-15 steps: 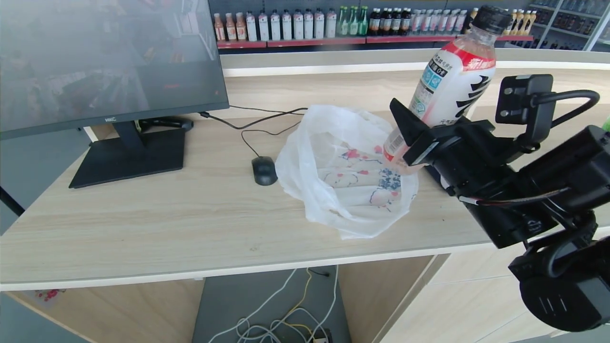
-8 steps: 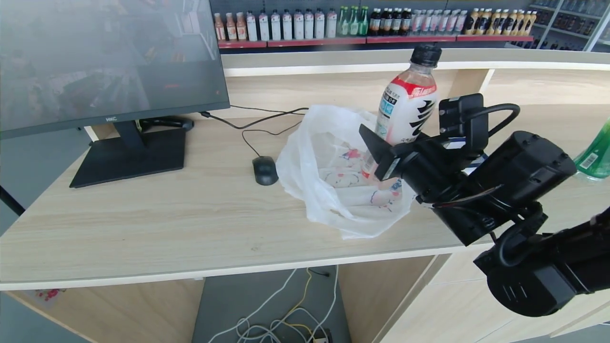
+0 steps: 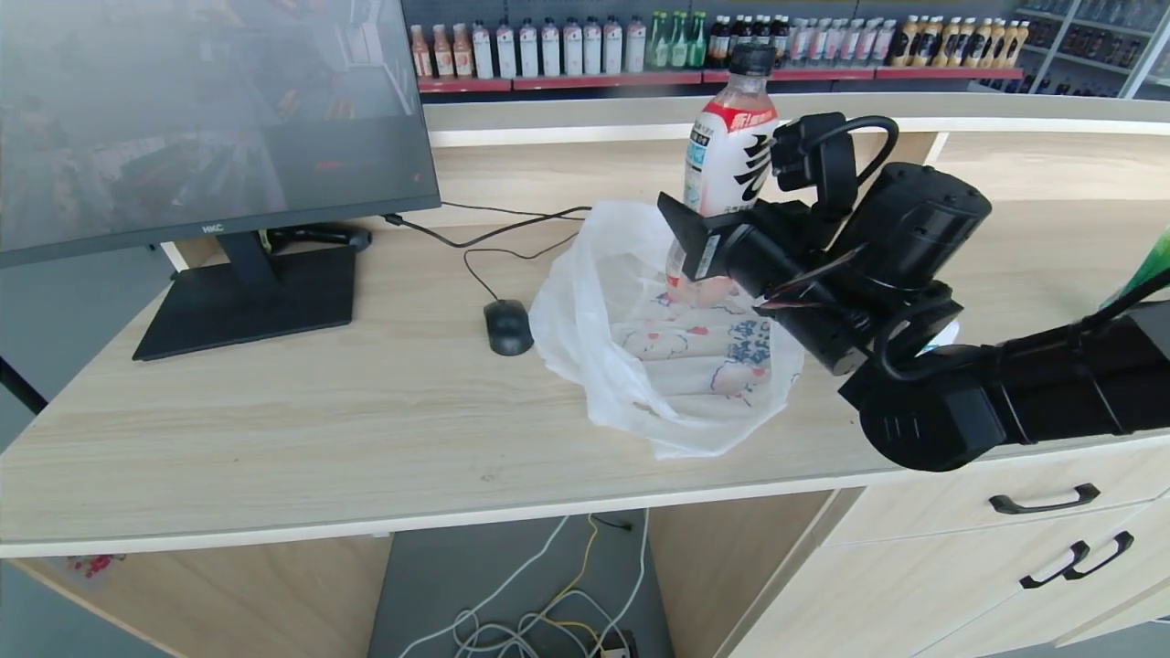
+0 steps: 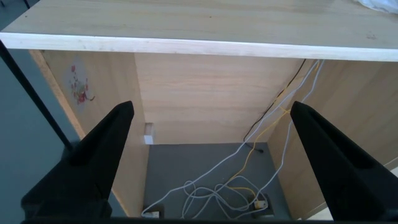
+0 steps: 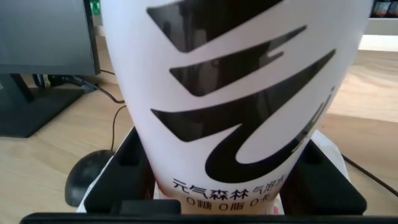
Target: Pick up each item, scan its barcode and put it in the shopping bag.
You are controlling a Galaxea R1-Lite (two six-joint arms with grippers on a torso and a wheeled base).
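The right gripper, jaws clamped on the upright white-labelled black-capped plastic drink bottle, has swung it leftward over the crumpled white plastic shopping bag on the wooden counter, so bagging looks imminent.

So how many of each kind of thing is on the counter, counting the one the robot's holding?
Monitor: 1
Mouse: 1
Bag: 1
Bottle, in the right tool: 1
Green thing at the edge, half hidden: 1
Black thing behind the monitor's stand: 1
White thing behind the right arm, mostly hidden: 1
Total: 7
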